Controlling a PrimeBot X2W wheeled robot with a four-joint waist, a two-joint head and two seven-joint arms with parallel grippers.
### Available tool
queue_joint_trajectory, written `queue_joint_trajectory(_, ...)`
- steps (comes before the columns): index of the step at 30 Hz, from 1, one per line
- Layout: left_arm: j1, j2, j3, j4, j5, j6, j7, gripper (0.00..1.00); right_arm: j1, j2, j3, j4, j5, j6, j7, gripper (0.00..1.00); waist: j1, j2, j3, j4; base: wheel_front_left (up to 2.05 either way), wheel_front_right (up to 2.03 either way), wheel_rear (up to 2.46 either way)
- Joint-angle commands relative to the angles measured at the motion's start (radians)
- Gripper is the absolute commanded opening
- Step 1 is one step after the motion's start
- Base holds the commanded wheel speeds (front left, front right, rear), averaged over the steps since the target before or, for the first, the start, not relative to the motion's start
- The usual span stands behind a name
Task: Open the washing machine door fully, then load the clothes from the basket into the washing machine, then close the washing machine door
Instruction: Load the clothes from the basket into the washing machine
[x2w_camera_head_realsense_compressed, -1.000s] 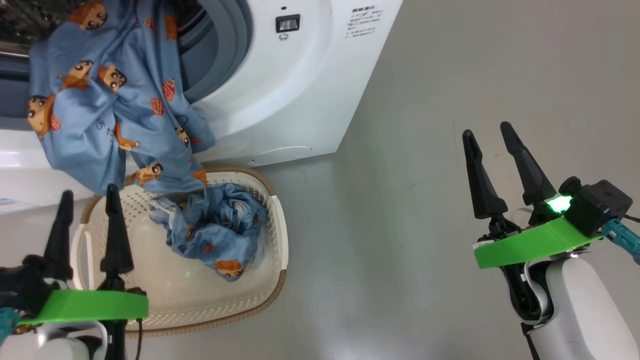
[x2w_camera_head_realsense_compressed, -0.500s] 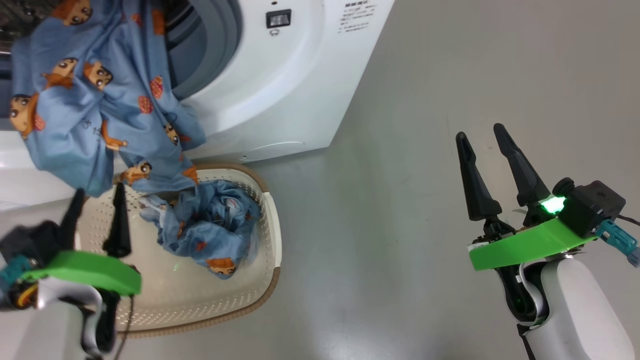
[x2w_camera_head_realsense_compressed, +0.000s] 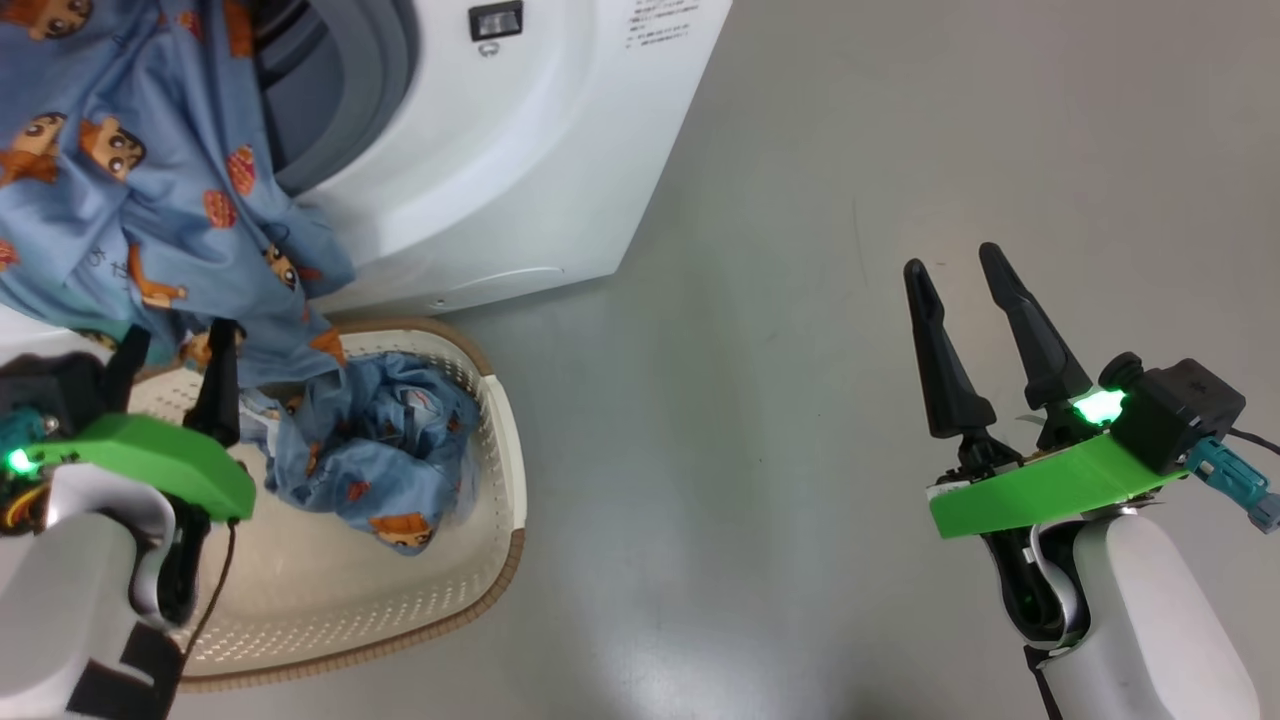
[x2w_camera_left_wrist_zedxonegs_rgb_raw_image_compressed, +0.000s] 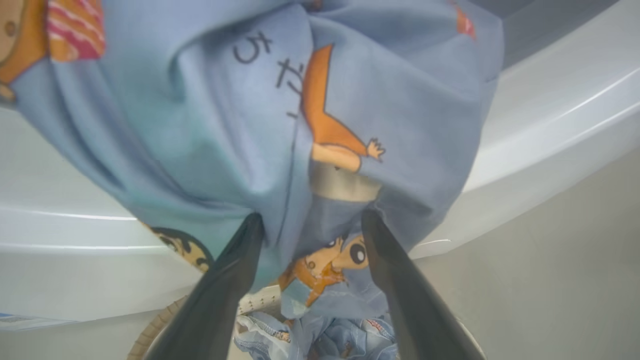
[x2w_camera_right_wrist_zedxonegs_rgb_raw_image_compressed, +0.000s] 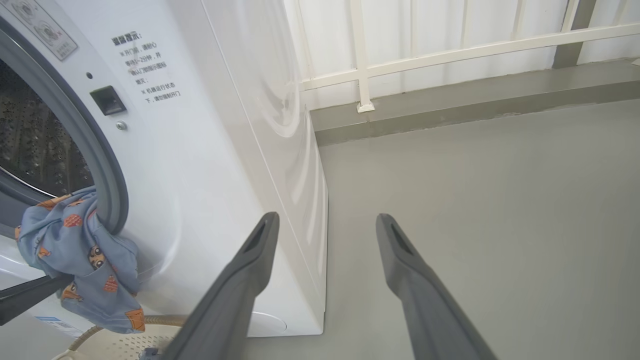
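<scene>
The washing machine (x2w_camera_head_realsense_compressed: 500, 150) stands at the upper left with its drum (x2w_camera_right_wrist_zedxonegs_rgb_raw_image_compressed: 35, 140) uncovered; its door is out of view. One of the clothes (x2w_camera_head_realsense_compressed: 150, 200), light blue with orange cartoon figures, hangs out of the drum mouth over the white front and down to the basket (x2w_camera_head_realsense_compressed: 505, 480). More clothes (x2w_camera_head_realsense_compressed: 370, 470) lie bunched in the basket. My left gripper (x2w_camera_head_realsense_compressed: 175, 335) is open at the hanging garment's lower edge. In the left wrist view its fingertips (x2w_camera_left_wrist_zedxonegs_rgb_raw_image_compressed: 310, 220) straddle the hem (x2w_camera_left_wrist_zedxonegs_rgb_raw_image_compressed: 325, 260) without pinching it. My right gripper (x2w_camera_head_realsense_compressed: 950, 260) is open and empty over the floor at the right.
Grey floor (x2w_camera_head_realsense_compressed: 750, 450) stretches right of the machine and basket. In the right wrist view a white railing (x2w_camera_right_wrist_zedxonegs_rgb_raw_image_compressed: 450, 50) and a low grey curb (x2w_camera_right_wrist_zedxonegs_rgb_raw_image_compressed: 450, 105) run behind the machine. The basket sits against the machine's base.
The head camera swung, shifting the scene left. My left gripper sank and moved forward from over the basket's near rim to the hanging garment's lower edge. The right gripper barely moved.
</scene>
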Motion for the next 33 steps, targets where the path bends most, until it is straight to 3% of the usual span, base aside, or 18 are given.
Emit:
queue_joint_trajectory(1, -0.033, 0.049, 0.011, -0.002, -0.019, -0.001, -0.010, 1.00, 0.007, 0.003, 0.014, -0.028, -0.002, 0.002, -0.005, 1.00, 0.0000, -0.0001, 0.008, -0.005, 0.00, 0.00, 0.00)
queue_joint_trajectory(14, -0.207, 0.031, -0.088, 0.178, -0.134, -0.001, -0.015, 1.00, -0.011, 0.009, 0.017, -0.030, -0.007, 0.002, -0.005, 1.00, 0.0000, -0.0001, 0.043, -0.008, 0.00, 0.00, 0.00)
queue_joint_trajectory(18, -0.251, 0.027, -0.061, 0.207, -0.149, -0.001, -0.015, 1.00, -0.015, 0.012, 0.021, -0.030, -0.007, 0.002, -0.005, 1.00, 0.0000, -0.0001, 0.045, -0.012, 0.00, 0.00, 0.00)
queue_joint_trajectory(19, -0.255, 0.026, -0.052, 0.206, -0.147, -0.001, -0.015, 0.82, -0.015, 0.012, 0.021, -0.031, -0.007, 0.002, -0.005, 1.00, 0.0000, -0.0001, 0.045, -0.013, 0.00, 0.00, 0.00)
queue_joint_trajectory(21, -0.254, 0.025, -0.036, 0.197, -0.137, -0.001, -0.015, 0.05, -0.014, 0.014, 0.019, -0.031, -0.007, 0.002, -0.005, 1.00, 0.0000, -0.0001, 0.045, -0.014, 0.00, 0.00, 0.00)
queue_joint_trajectory(22, -0.250, 0.025, -0.031, 0.190, -0.130, -0.001, -0.015, 0.00, -0.013, 0.014, 0.018, -0.031, -0.007, 0.002, -0.005, 1.00, 0.0000, -0.0001, 0.046, -0.014, 0.00, 0.00, 0.00)
queue_joint_trajectory(33, -0.164, 0.018, 0.001, 0.117, -0.097, -0.001, -0.015, 0.00, -0.010, 0.022, 0.014, -0.029, -0.010, 0.002, -0.005, 1.00, 0.0000, -0.0001, 0.038, 0.000, 0.00, 0.00, 0.00)
